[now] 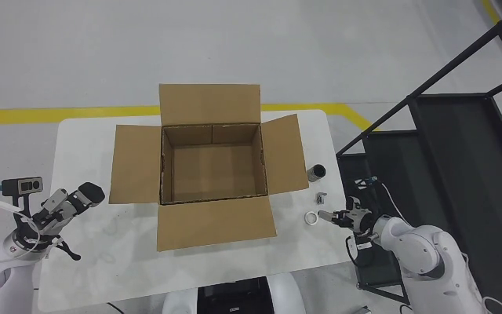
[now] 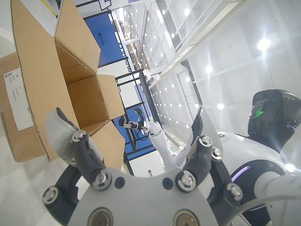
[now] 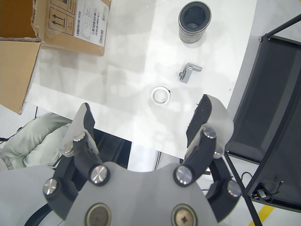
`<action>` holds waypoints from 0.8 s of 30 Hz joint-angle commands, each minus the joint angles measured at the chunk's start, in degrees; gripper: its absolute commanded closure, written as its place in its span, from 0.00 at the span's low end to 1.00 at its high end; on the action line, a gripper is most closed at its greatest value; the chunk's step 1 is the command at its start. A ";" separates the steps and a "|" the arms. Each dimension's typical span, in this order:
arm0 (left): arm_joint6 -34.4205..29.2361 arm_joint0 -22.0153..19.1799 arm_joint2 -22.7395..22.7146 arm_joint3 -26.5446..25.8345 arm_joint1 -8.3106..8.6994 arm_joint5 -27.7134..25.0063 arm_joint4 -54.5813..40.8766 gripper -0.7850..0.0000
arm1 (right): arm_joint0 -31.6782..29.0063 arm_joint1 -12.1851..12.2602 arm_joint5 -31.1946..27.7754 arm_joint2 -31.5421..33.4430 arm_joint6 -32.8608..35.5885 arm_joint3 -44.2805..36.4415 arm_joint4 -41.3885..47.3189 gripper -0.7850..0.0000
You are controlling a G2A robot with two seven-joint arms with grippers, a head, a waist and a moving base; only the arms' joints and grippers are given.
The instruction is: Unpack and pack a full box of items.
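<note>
The cardboard box (image 1: pixel 216 224) sat at the middle of the white counter (image 1: pixel 94 259), all four flaps folded outward and its mouth facing up. Off its 3 o'clock side, three metal parts lay in a loose row, apart from one another. The dark-lined cylinder (image 3: pixel 194 24) stood on end at the far end. A small bracket (image 3: pixel 188 72), or what looked like one, was in the middle, and a flat ring (image 3: pixel 160 95) lay nearest. The right pincer (image 3: pixel 145 105) hung near the ring's 3 o'clock side, fingers spread wide and touching none of them. The left pincer (image 2: pixel 128 114) hovered at about 8 o'clock from the box, by the counter's edge, likewise spread open.
</note>
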 commanded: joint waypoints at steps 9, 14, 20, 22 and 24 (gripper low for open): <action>0.00 0.00 0.00 0.00 0.00 0.00 0.00 0.00 | 3.45 0.23 2.95 -6.84 -0.24 4.65 -7.18 0.00; 0.00 0.00 0.00 0.00 0.00 0.00 0.00 0.00 | 3.41 0.24 2.90 -6.95 -0.20 4.61 -7.34 0.00; 0.00 0.00 0.00 0.00 0.00 0.00 0.00 0.00 | 3.41 0.24 2.90 -6.95 -0.20 4.61 -7.34 0.00; 0.00 0.00 0.00 0.00 0.00 0.00 0.00 0.00 | 3.41 0.24 2.90 -6.95 -0.20 4.61 -7.34 0.00; 0.00 0.00 0.00 0.00 0.00 0.00 0.00 0.00 | 3.41 0.24 2.90 -6.95 -0.20 4.61 -7.34 0.00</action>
